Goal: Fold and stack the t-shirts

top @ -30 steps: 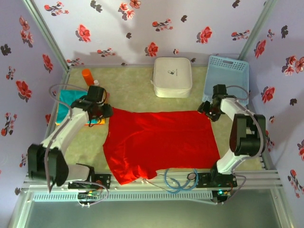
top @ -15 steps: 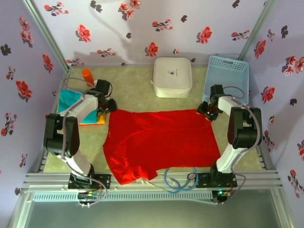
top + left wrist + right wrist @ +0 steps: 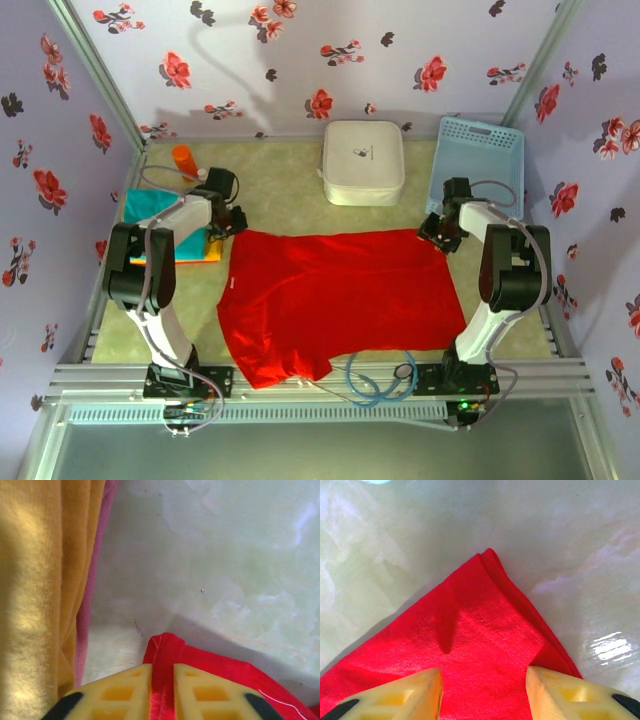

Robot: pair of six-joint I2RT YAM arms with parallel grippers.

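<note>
The red t-shirt (image 3: 335, 300) lies flat; the left gripper (image 3: 162, 677) is closing on one far corner, the right gripper (image 3: 482, 677) straddles the other, fingers spread.

bright even light, soft-focus wrist views

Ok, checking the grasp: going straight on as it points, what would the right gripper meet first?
Probably the corner of the red t-shirt, lying between the open jaws of the right gripper; depth is unclear.

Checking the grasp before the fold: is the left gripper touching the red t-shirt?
Touching. In the left wrist view, the left gripper is closing on a corner of the red t-shirt, with the cloth between the jaws and a small gap still left.
</note>
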